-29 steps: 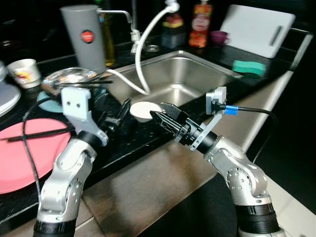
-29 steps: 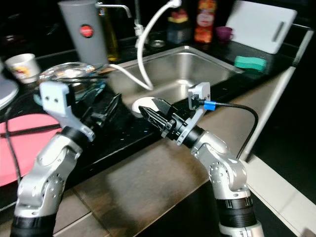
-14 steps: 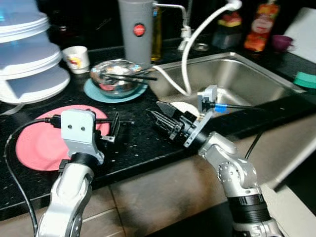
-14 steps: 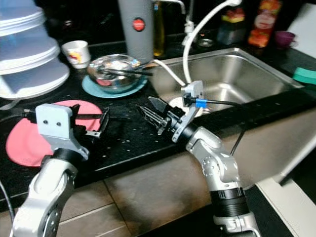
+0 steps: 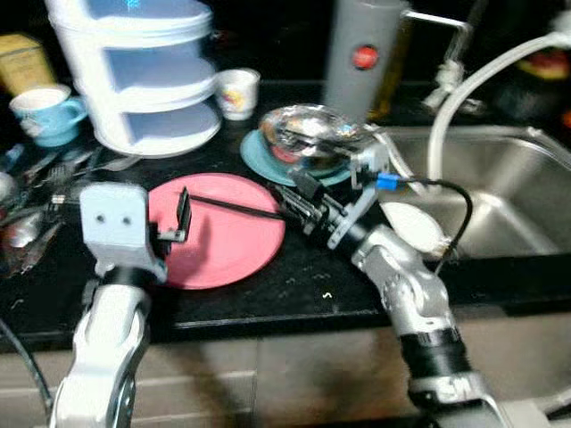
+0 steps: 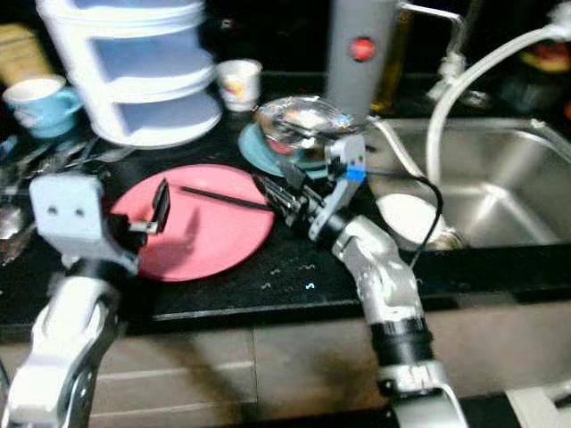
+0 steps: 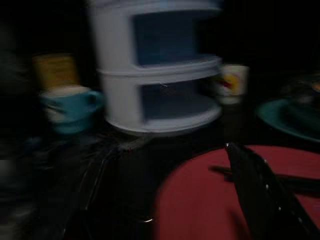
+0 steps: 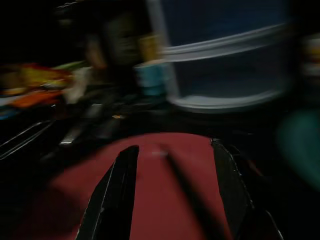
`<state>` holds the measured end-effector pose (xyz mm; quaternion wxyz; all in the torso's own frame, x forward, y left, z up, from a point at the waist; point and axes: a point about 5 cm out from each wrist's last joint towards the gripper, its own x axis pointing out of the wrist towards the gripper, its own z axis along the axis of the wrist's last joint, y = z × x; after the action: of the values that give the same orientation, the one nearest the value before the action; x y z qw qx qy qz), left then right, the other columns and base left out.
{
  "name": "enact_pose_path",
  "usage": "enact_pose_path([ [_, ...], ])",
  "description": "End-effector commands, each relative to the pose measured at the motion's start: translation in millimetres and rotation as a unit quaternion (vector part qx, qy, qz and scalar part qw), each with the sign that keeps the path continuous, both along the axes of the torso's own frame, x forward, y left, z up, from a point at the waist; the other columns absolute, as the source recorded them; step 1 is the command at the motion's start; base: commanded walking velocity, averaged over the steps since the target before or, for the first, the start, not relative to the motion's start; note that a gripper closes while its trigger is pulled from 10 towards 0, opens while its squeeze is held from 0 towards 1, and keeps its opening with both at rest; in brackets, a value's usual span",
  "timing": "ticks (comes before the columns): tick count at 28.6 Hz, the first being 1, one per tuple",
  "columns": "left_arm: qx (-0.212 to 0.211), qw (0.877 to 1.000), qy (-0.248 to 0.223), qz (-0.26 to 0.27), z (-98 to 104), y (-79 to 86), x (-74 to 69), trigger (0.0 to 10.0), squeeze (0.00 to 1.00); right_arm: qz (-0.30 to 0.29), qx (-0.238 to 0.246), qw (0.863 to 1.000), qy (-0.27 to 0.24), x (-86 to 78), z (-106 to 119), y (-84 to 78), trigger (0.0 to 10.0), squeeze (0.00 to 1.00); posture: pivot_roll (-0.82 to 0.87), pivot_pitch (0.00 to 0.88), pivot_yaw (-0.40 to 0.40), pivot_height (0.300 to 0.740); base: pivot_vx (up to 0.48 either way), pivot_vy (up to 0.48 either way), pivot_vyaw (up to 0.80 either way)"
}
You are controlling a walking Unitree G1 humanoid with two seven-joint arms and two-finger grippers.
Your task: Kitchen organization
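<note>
A round flat pink plate [image 5: 219,236] lies on the black speckled countertop [image 5: 294,285], with a thin black chopstick [image 5: 234,208] resting across its far half, one end toward the teal saucer [image 5: 260,150] that carries a shiny steel bowl [image 5: 314,134]. The right gripper [image 5: 287,198] reaches in from the sink [image 5: 500,178] side, forearm slanted over the counter edge, its fingers spread apart in the air well above the chopstick's end. The left gripper [image 5: 183,214] hovers above the plate's near-left rim, arm bent upward; I cannot tell whether its fingers are parted. A white tiered plastic stand [image 5: 147,80] sits behind.
</note>
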<state>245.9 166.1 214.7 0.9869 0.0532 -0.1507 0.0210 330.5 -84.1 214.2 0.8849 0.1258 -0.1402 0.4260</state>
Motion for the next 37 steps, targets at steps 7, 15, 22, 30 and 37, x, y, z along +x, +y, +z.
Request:
enact_pose_path([
  [7, 0.015, 1.0, -0.001, -0.021, 0, -7.0, 1.5, 10.0, 0.0, -0.036, 0.018, 0.999, -0.008, 7.5, 3, -8.8, 10.0, 0.0, 0.23, 0.0, -0.038, 0.74, 0.0, 0.0, 0.53],
  [15, 0.021, 0.999, 0.013, -0.046, -6, -14.0, 4.0, 10.0, 0.0, -0.051, 0.026, 0.998, -0.016, 11.0, 8, -12.7, 10.0, 0.0, 0.22, 0.0, -0.045, 0.74, 0.0, -0.236, 0.0],
  [22, 0.011, 0.997, 0.016, -0.07, -11, -21.9, 4.1, 10.0, 0.0, -0.025, 0.006, 0.998, -0.052, 6.6, 19, -22.4, 10.0, 0.0, 0.22, 0.0, -0.046, 0.74, 0.0, -0.067, 0.0],
  [30, 0.015, 0.996, 0.033, -0.082, -22, -24.9, -0.4, 10.0, 0.0, 0.025, -0.043, 0.994, -0.096, -3.4, 31, -39.7, 10.0, 1.0, 0.21, 0.0, -0.051, 0.74, 0.0, 0.0, 0.0],
  [37, 0.016, 0.996, 0.036, -0.083, -25, -24.3, -2.0, 10.0, 0.0, 0.013, -0.083, 0.992, -0.098, -0.3, 24, -36.5, 10.0, 1.0, 0.21, 0.0, -0.055, 0.74, 0.0, 0.0, 0.0],
])
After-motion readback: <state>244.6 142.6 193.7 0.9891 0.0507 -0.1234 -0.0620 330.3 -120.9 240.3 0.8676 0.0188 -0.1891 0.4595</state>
